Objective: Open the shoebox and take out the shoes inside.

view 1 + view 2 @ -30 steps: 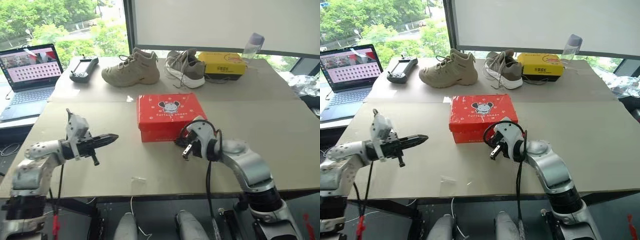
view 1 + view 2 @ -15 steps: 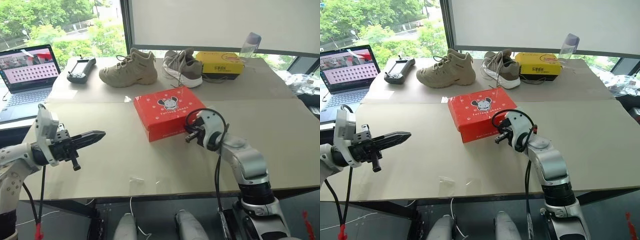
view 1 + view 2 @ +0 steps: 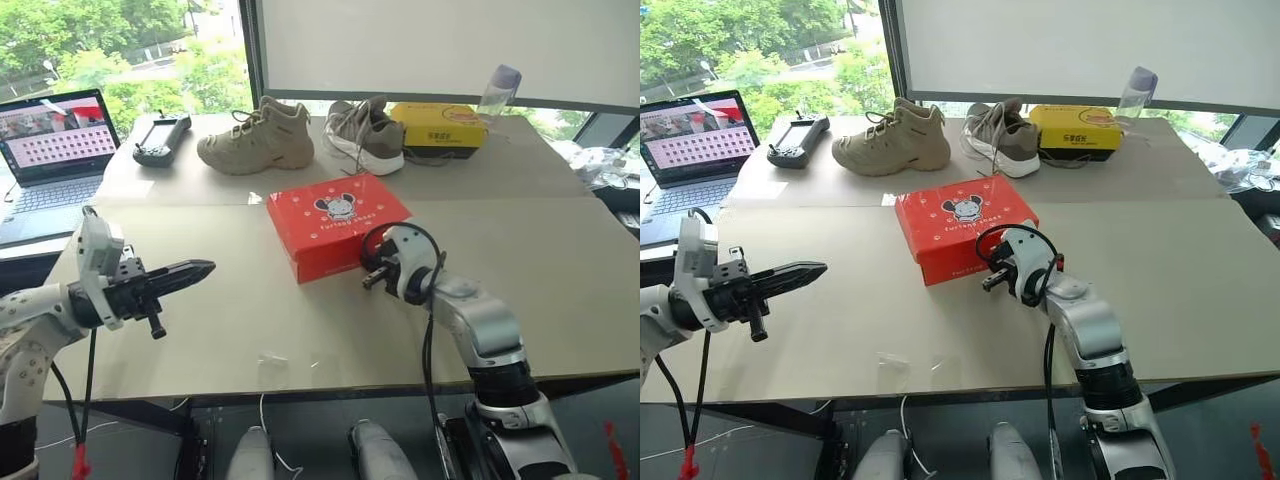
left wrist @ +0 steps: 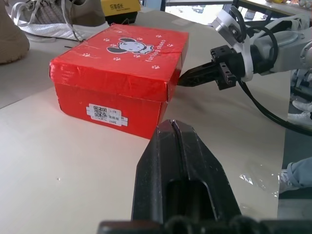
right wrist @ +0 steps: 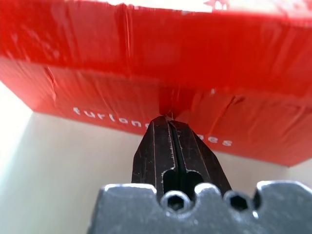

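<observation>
The shoebox (image 3: 338,224), bright red with its lid down, sits on the bench (image 3: 560,260) just above the middle of the left eye view. Its lid carries a cartoon mouse logo (image 3: 338,207) over a line of small white script that looks like "furlong shoes", though only "furlon" and "es" come through clearly on the front wall in the right wrist view; white paw prints are scattered around the logo. A white sticker (image 4: 103,113) with a QR code and small print too fine to read sits on the end wall in the left wrist view. The box's long axis runs from the left, slightly nearer, to the right, slightly farther, so it lies skewed to the bench edge. The right pincer (image 3: 370,279), clenched with its fingers pressed together, has its tip against the box's front wall just under the lid's rim. The left pincer (image 3: 203,268), also clenched and empty, hovers at middle left, well apart from the box and pointing towards it.
</observation>
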